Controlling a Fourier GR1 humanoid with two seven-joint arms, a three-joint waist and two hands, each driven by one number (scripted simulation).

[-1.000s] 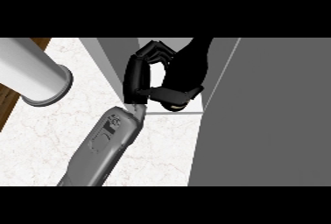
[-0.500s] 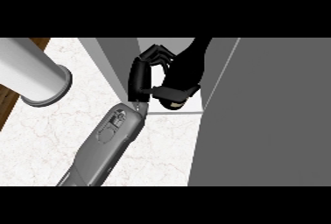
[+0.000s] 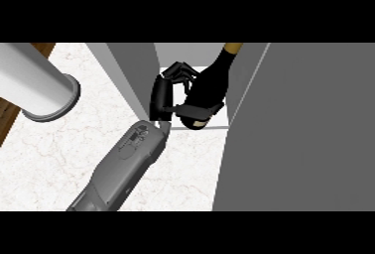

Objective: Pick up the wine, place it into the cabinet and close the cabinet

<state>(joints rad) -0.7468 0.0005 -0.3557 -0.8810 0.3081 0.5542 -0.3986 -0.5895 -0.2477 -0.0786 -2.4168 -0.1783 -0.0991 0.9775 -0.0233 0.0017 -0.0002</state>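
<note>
The dark wine bottle (image 3: 212,84) stands inside the open cabinet (image 3: 187,52). Its base is near the cabinet's front edge and its tan-topped neck points away from me. My left hand (image 3: 162,96) is shut on it from the left, fingers curled round the far side and thumb across the lower body. The grey forearm (image 3: 124,163) runs up from the lower left edge. The right hand shows nowhere.
The open cabinet door (image 3: 300,139) fills the right side as a broad grey panel. The cabinet's left wall (image 3: 132,69) stands close beside my hand. A white cylinder (image 3: 36,84) stands at the left on the marble counter (image 3: 58,158).
Almost nothing: the hand and the bottle have shifted only slightly within the cabinet opening, and the grasp is unchanged.
</note>
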